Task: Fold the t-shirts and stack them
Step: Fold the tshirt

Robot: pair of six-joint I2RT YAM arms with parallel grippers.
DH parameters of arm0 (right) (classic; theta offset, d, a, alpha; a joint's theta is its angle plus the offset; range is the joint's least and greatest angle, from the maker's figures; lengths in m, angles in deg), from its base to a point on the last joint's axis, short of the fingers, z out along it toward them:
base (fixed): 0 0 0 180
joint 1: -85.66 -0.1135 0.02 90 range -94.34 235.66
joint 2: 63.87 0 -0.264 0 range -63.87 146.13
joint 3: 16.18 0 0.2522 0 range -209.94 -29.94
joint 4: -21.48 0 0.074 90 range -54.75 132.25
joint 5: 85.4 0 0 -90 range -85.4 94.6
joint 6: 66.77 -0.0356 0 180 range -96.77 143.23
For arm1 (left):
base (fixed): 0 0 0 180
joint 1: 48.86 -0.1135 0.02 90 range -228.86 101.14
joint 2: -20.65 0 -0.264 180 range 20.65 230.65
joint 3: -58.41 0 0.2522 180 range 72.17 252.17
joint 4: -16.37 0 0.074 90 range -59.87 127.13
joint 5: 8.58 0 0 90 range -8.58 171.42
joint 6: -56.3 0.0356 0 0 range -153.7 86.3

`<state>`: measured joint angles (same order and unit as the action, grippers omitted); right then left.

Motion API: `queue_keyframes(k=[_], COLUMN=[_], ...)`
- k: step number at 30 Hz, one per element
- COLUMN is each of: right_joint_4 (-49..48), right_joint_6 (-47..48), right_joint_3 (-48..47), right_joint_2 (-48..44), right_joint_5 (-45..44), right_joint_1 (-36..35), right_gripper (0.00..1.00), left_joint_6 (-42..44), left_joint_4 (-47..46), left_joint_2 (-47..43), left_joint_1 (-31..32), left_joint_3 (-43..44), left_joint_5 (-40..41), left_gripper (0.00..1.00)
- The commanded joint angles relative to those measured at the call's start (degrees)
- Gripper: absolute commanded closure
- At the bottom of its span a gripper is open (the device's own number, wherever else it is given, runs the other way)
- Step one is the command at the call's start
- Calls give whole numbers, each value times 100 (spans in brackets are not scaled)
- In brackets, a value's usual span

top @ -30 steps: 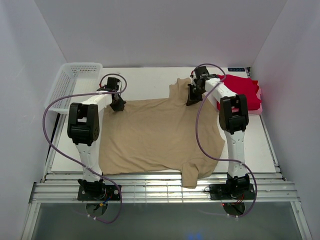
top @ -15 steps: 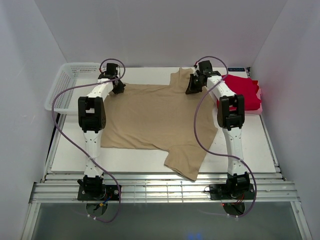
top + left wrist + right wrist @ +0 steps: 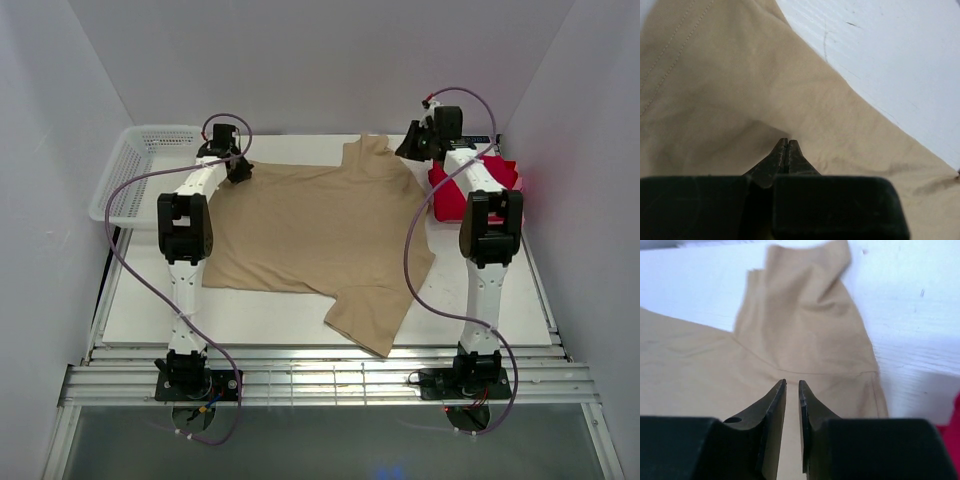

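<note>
The tan-beige t-shirt (image 3: 310,225) lies spread flat on the white table, one sleeve (image 3: 368,322) at the near edge and the other (image 3: 368,152) at the far edge. My left gripper (image 3: 238,172) sits low on its far left corner, jaws shut on the cloth (image 3: 730,90), which creases around the tips (image 3: 786,142). My right gripper (image 3: 411,150) hovers above the far sleeve (image 3: 805,310), jaws slightly open and empty (image 3: 792,383). The bright red t-shirt (image 3: 480,182) lies bunched at the far right, beside the right arm.
A white mesh basket (image 3: 140,170) stands at the far left, close to the left arm. White walls enclose the table on three sides. A metal rail runs along the near edge (image 3: 320,385). Bare white table (image 3: 900,60) shows beyond the shirt's edge.
Both arms dragged the tan shirt away from the near edge and spread it flat. My right gripper then let go of the far sleeve and rose toward the right. The left gripper stayed put.
</note>
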<state>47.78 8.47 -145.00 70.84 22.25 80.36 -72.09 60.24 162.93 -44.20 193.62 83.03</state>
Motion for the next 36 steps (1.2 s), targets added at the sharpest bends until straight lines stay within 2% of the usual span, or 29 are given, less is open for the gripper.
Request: queue_keyframes(k=[1, 5, 8, 10, 15, 19, 28, 36], right_joint_4=[-737, 133, 756, 908, 944, 953, 1128, 1672], right_joint_6=[263, 316, 211, 185, 70, 9, 17, 105], right_joint_3=[343, 984, 1415, 1951, 3163, 3551, 3737, 3220], right_joint_2=[-1499, -2141, -2467, -2704, -3179, -3258, -2820, -1863], right_joint_5=[-59, -95, -227, -305, -534, -640, -736, -1061], right_joint_1=[-94, -120, -173, -208, -305, -340, -393, -472], right_gripper=[77, 80, 90, 92, 92, 92, 92, 92], left_joint_6=[95, 156, 288, 385, 490, 508, 412, 420], left_joint_4=[-505, -488, -480, -357, 48, 74, 92, 83], left_joint_2=[-1191, -1834, -2334, -2529, -3107, -3671, -4392, -4876], left_joint_1=[-10, -10, -10, -1, -1, -1, -10, -1], left_joint_3=[-217, -778, -1585, -1965, -3159, -3943, -5078, -5552], left_joint_5=[-152, -152, -38, 24, 226, 445, 411, 481], left_gripper=[100, 100, 98, 96, 100, 100, 100, 100])
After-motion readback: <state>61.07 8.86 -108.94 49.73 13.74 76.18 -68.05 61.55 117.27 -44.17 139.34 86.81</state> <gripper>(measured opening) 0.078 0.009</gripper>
